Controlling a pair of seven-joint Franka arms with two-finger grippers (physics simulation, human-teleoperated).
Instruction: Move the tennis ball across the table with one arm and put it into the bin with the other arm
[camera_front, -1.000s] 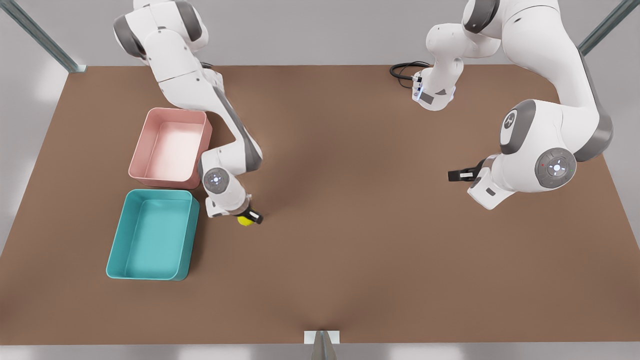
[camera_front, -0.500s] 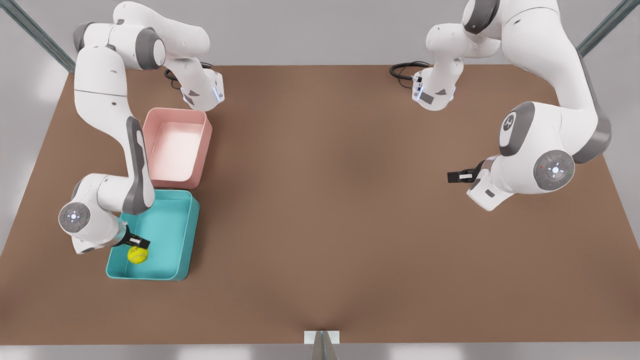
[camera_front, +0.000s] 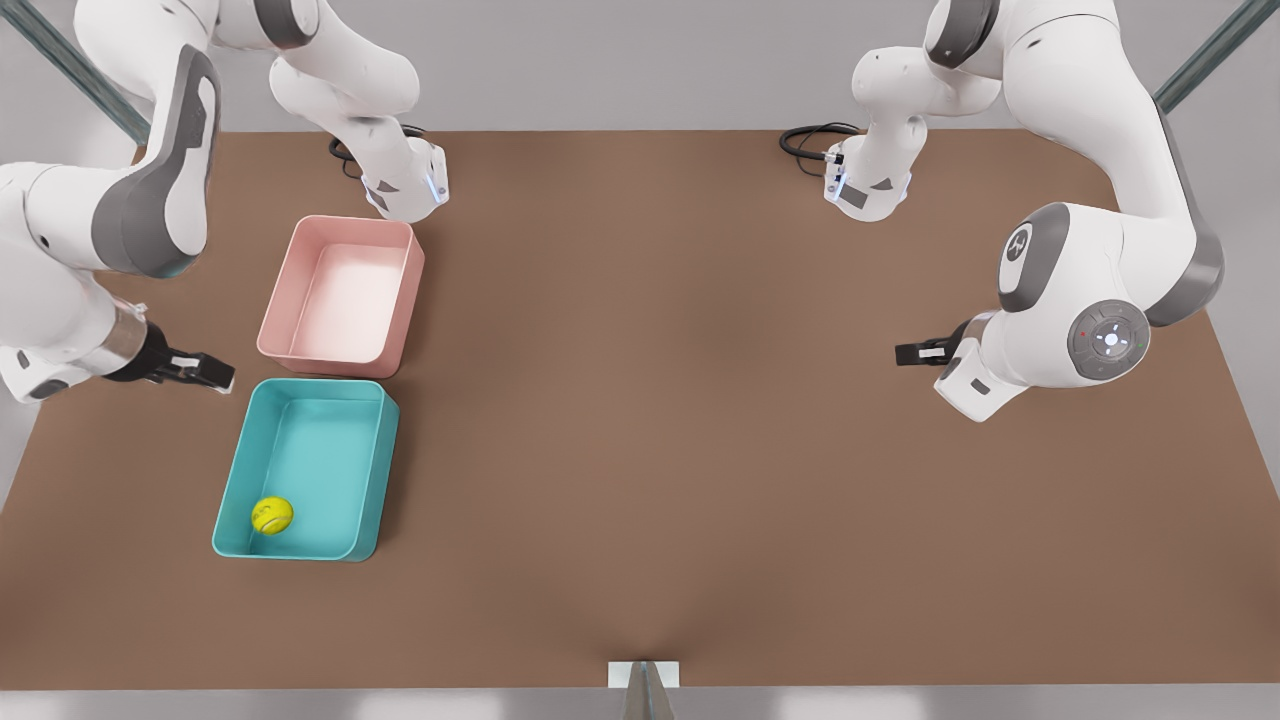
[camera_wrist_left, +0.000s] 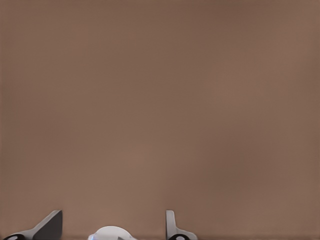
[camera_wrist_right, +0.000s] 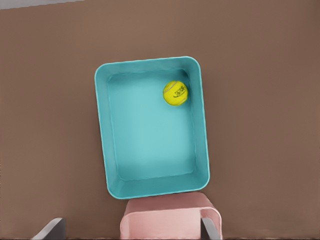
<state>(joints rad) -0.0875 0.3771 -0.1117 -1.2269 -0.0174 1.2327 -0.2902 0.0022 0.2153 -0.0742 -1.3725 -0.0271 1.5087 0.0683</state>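
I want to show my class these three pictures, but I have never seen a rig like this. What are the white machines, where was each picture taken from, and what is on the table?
The white machines are two simulated robot arms, each ending in two fingers. The wide picture looks down on the brown table. The other two come from cameras on the arms' wrists. A tennis ball lies inside the teal bin, and a pink tub stands beside it. The right gripper, near the bins, is open and holds nothing. The left gripper waits open over bare table.
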